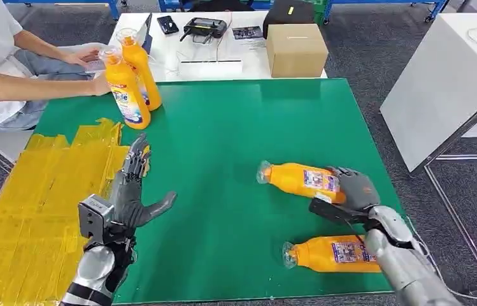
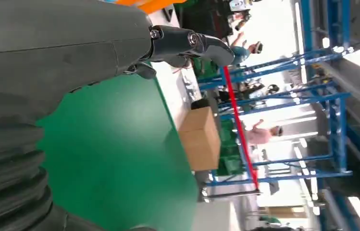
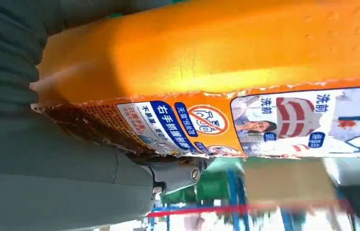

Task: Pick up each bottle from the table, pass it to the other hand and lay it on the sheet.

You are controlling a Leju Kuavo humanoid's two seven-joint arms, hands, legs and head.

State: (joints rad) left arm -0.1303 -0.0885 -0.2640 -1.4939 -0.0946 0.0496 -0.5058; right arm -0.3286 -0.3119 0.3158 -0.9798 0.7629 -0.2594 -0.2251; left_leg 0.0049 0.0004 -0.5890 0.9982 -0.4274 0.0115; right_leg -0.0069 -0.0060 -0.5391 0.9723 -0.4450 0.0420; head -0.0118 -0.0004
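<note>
The right hand [image 1: 352,190] grips an orange bottle [image 1: 299,179] by its base end, on the right part of the green table [image 1: 223,140]. The bottle lies about flat with its clear cap to the left; from the head view I cannot tell if it is already off the surface. The right wrist view shows the bottle's base end in the hand, so the hold looks firm.

The left hand [image 1: 130,191] holds nothing. Its fingers are spread and point to the far side, with the thumb out to the right, and it hovers just beside the right edge of the yellow sheet [image 1: 38,204], well apart from the held bottle.

A second orange bottle [image 1: 334,253] lies near the right arm, at the near right of the table. Two more bottles [image 1: 130,80] stand upright at the far left, where a person [image 1: 6,57] rests a hand beside them.

I judge that the step in hand is the pick-up, just before the pass. The next move calls for carrying the bottle to the left, toward the waiting hand, so that this hand can close around the free cap end before the right one lets go.
</note>
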